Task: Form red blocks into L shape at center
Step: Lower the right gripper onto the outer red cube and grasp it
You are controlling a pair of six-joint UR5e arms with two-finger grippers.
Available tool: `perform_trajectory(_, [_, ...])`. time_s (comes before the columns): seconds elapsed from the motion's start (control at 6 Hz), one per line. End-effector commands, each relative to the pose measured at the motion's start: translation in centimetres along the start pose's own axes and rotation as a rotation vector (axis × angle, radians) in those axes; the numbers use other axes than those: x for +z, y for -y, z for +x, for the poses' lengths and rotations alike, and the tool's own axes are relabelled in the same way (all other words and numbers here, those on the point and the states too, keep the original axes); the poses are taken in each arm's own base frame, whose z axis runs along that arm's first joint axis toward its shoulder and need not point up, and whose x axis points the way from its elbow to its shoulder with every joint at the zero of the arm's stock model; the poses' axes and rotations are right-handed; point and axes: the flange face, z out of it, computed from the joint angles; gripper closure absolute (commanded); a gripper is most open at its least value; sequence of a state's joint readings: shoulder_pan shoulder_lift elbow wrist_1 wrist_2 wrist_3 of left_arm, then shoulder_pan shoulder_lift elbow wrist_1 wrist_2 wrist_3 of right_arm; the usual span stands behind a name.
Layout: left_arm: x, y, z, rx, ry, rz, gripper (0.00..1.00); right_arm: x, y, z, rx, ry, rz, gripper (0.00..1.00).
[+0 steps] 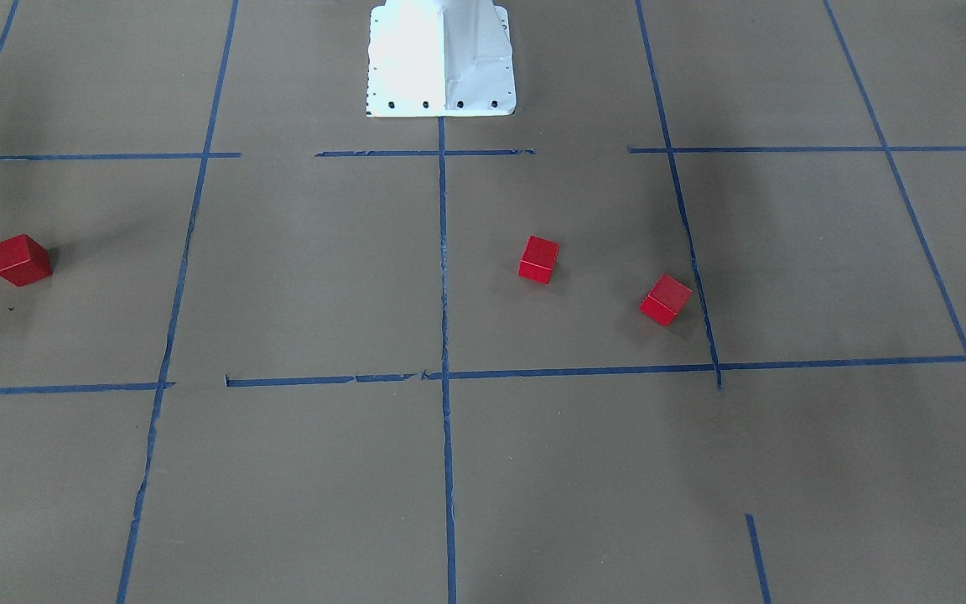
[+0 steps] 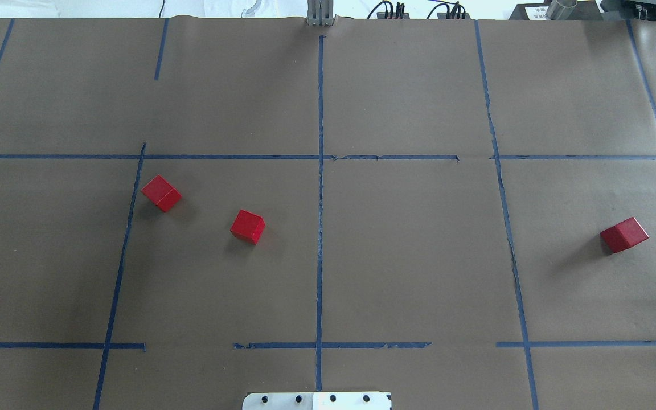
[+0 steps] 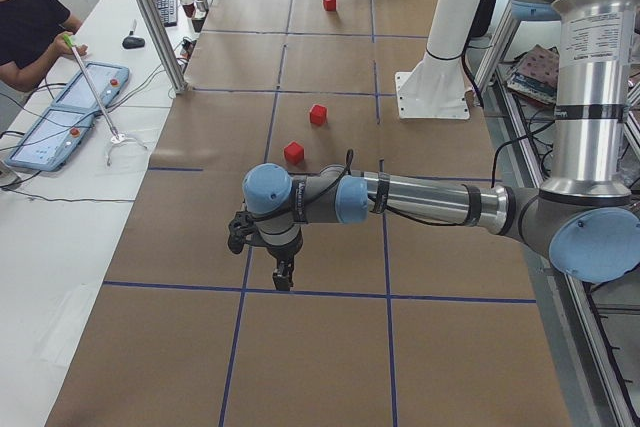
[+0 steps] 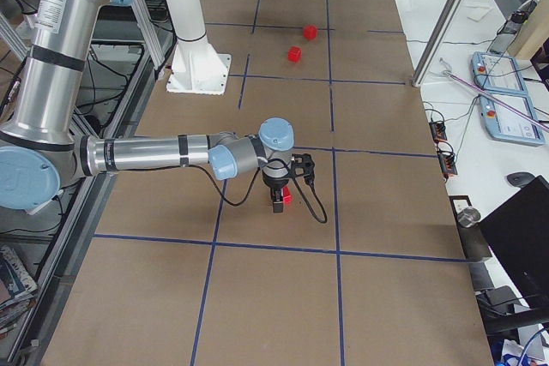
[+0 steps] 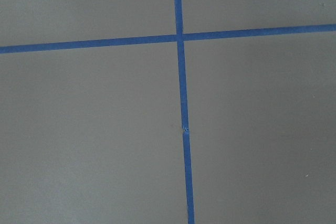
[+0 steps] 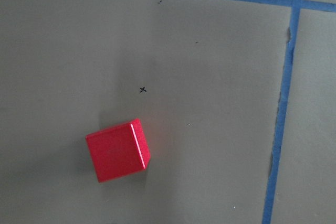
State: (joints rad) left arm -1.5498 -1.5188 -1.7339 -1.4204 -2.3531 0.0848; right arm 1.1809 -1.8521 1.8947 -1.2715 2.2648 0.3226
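Three red blocks lie apart on the brown paper. Two sit on my left side, one (image 2: 161, 193) by a tape line and one (image 2: 247, 226) closer to the centre line. The third (image 2: 624, 234) is far on my right and shows in the right wrist view (image 6: 116, 152). My right gripper (image 4: 278, 205) hangs just beside and above that block (image 4: 288, 198); I cannot tell whether it is open or shut. My left gripper (image 3: 283, 275) points down over a tape crossing, well short of the two left blocks (image 3: 294, 152); I cannot tell whether it is open or shut.
The white robot pedestal (image 1: 441, 59) stands at the table's middle, robot side. Blue tape lines (image 5: 181, 103) form a grid. A side bench with tablets (image 3: 60, 122) and a metal post (image 3: 150, 17) runs along the far edge, where an operator sits.
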Motion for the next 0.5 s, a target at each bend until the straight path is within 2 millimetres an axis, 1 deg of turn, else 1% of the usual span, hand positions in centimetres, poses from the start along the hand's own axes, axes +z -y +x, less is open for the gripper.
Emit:
perform_trajectory(0.0, [-0.1, -0.1, 0.1, 0.001, 0.000, 0.001, 0.00, 3.1, 1.4, -2.1, -0.087, 0.002, -0.007, 0.01])
perform_trajectory(0.17, [-0.2, -0.1, 0.1, 0.002, 0.000, 0.002, 0.00, 4.2, 1.8, -2.2, -0.098, 0.002, -0.019, 0.01])
perform_trajectory(0.33, [-0.2, -0.1, 0.1, 0.002, 0.000, 0.002, 0.00, 4.3, 2.9, -3.6, -0.121, 0.014, -0.013, 0.01])
